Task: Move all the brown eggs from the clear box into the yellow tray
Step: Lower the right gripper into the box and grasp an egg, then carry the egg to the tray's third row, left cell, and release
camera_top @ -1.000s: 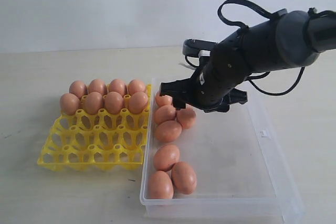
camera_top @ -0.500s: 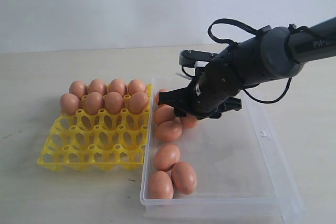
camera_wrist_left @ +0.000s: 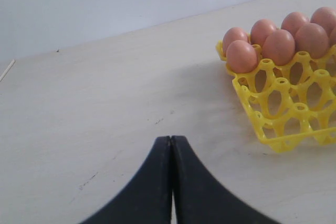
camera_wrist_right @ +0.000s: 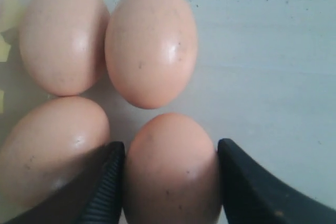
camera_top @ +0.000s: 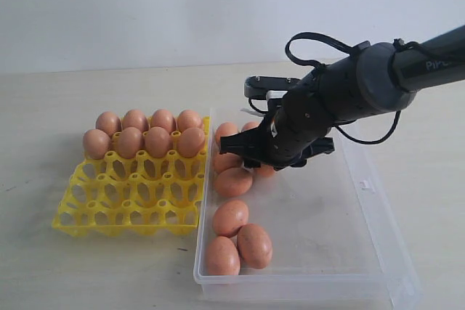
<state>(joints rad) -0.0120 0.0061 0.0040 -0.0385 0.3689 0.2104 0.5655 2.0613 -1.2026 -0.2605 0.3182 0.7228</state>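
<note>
My right gripper (camera_top: 251, 159) is down inside the clear box (camera_top: 320, 223), near the centre of the exterior view. It is working a cluster of brown eggs (camera_top: 232, 181) against the box's left wall. On the right wrist camera its two black fingers (camera_wrist_right: 105, 192) sit against opposite sides of the gripped egg (camera_wrist_right: 170, 166), the jaws drawn in to the egg's width and in contact on both sides. Three neighbour eggs (camera_wrist_right: 151, 43) crowd close by, and one lies against the outer face of a finger. I cannot tell whether the gripped egg has left the box floor.

Three more eggs (camera_top: 230, 217) lie at the box's lower left corner, apart from that cluster. The yellow tray (camera_top: 127, 208) sits left of centre, just beside the box, and eight eggs (camera_top: 144, 136) fill its two upper rows.

My left gripper (camera_wrist_left: 171, 182) has its fingers pressed together with nothing between them. It is over the bare tabletop (camera_wrist_left: 105, 103), near a corner of the tray.
</note>
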